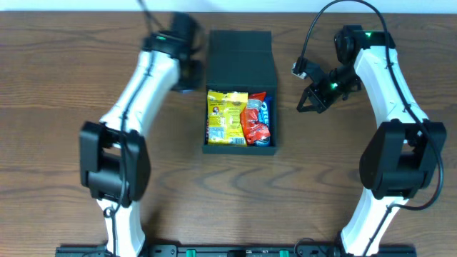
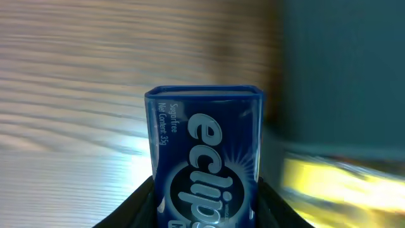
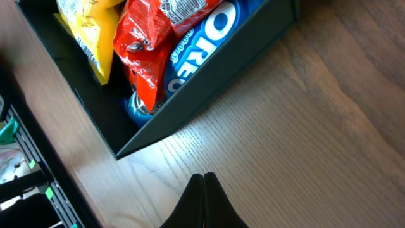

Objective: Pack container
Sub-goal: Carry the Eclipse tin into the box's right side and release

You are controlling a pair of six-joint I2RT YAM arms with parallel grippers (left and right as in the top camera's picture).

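Observation:
The black container (image 1: 239, 146) lies open at mid-table, its flap lid (image 1: 240, 50) folded back behind it. Inside are a yellow packet (image 1: 226, 118), a red packet (image 1: 253, 121) and a blue Oreo pack (image 1: 266, 113). My left gripper (image 1: 188, 74) hovers just left of the lid, shut on a blue Eclipse mint box (image 2: 205, 158) that stands upright between its fingers (image 2: 205, 206). The blurred container (image 2: 342, 76) lies to that box's right. My right gripper (image 1: 308, 103) is right of the container, shut and empty (image 3: 204, 182), above bare wood near the container's corner (image 3: 209, 95).
Wooden tabletop (image 1: 64, 86) surrounds the container on all sides. Both arm bases (image 1: 114, 171) stand toward the front, left and right. A dark rail (image 3: 38, 183) with cabling runs along the table edge in the right wrist view.

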